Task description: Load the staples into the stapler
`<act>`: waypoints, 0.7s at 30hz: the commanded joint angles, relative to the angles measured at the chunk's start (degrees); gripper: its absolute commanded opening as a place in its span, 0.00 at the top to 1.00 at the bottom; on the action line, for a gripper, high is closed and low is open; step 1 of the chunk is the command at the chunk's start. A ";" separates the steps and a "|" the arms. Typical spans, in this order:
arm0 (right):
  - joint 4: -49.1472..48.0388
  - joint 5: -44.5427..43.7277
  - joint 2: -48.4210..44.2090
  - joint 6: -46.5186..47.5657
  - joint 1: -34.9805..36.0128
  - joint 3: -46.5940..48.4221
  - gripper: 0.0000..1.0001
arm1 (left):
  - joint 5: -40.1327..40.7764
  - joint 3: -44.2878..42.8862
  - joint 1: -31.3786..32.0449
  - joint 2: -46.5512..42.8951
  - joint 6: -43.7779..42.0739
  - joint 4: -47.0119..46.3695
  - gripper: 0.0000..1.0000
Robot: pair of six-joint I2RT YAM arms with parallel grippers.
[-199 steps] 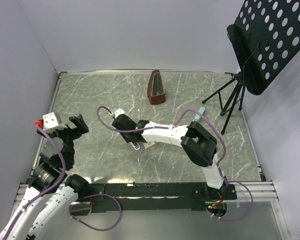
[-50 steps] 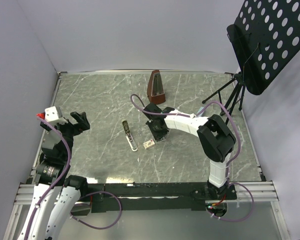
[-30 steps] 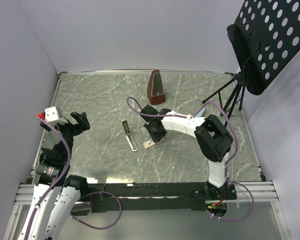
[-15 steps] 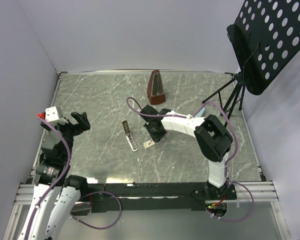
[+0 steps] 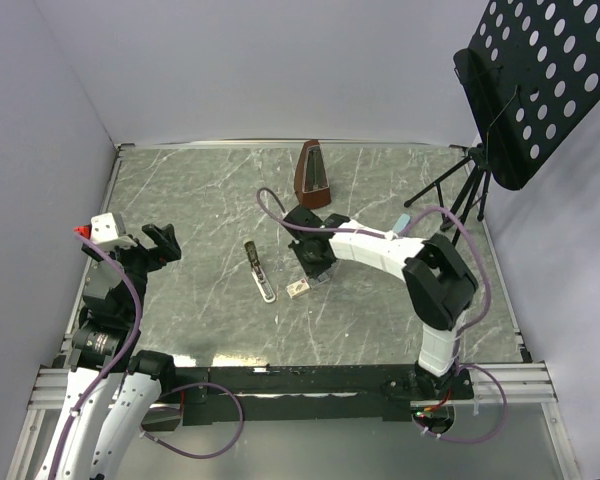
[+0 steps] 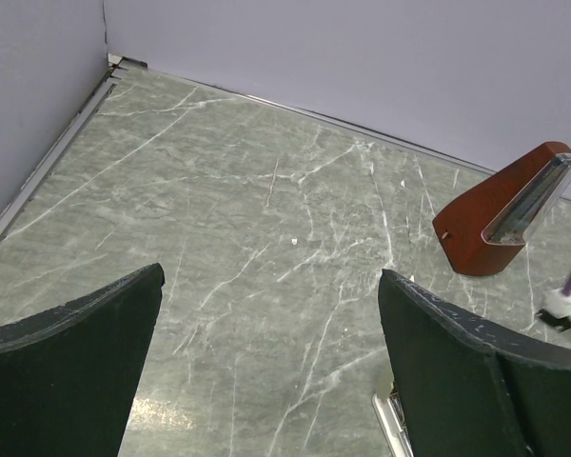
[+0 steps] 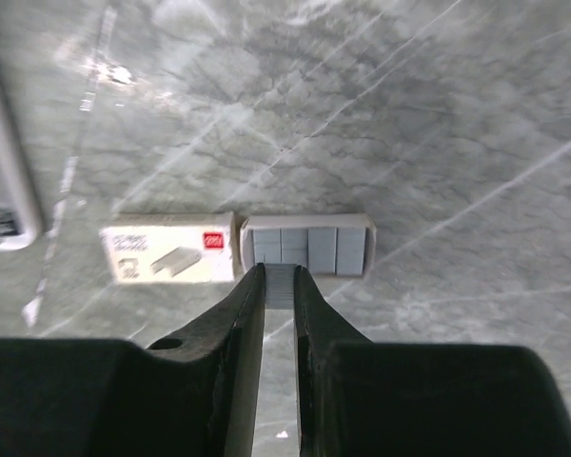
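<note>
Top view: grey marble surface (image 5: 200,190), walls on the left + back. A music stand (image 5: 525,80) w/ tripod legs crowds the right rear corner, and a metronome (image 5: 313,176) sits near the back edge. Loads of free room on the left half and along the front. Left tool (image 5: 158,243) hangs near the left edge, well apart from everything. Stapler (image 5: 260,270) lies opened out mid-surface, staple box (image 5: 298,290) just to its right, right tool (image 5: 318,270) right by the box.

Left wrist: left tool's jaws wide apart, nothing in them, bare surface below, metronome off to the right.

Right wrist: right tool nearly closed, pinching a thin grey staple strip (image 7: 279,284). Box is cream w/ a red patch. Its tray (image 7: 307,246) is slid out beside it, packed w/ grey staples. Strip's far end sits at the tray's edge.
</note>
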State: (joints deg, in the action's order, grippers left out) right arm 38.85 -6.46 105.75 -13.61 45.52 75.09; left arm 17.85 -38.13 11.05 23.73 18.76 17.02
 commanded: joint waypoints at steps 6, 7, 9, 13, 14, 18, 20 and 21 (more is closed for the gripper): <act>0.00 -1.45 -8.02 -2.39 1.68 2.16 0.88 | -0.18 -0.02 -0.33 -0.35 0.66 -1.81 0.01; -0.96 -1.54 -8.11 -3.17 2.12 2.34 0.88 | -0.18 -0.02 -0.33 -0.43 0.66 -1.72 0.01; -1.93 -1.89 -7.93 -3.88 3.43 2.43 0.88 | -0.18 -0.02 -0.33 -0.70 0.75 -1.81 0.01; -5.09 -2.07 -6.97 -6.08 5.98 3.39 0.88 | -0.18 0.07 -0.33 -1.31 0.83 -1.72 0.01; -5.71 -2.15 -6.27 -6.34 6.86 3.66 0.88 | -0.18 0.07 -0.41 -1.57 0.84 -1.72 0.01; -8.44 -1.63 -4.42 -7.57 8.79 5.06 0.88 | 0.08 0.07 -0.33 -2.10 0.92 -1.63 0.01; -9.66 -1.28 -2.85 -7.84 9.32 5.85 0.88 | 0.17 0.16 -0.33 -2.37 0.92 -1.63 0.01; -9.93 -1.80 -2.23 -7.93 9.85 6.90 0.88 | 0.17 0.16 -0.33 -2.46 0.92 -1.63 0.01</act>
State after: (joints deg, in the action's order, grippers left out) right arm 33.06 -7.44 101.16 -19.66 54.00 77.91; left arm 17.89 -37.93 11.05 22.06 19.16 17.04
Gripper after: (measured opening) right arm 0.211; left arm 0.995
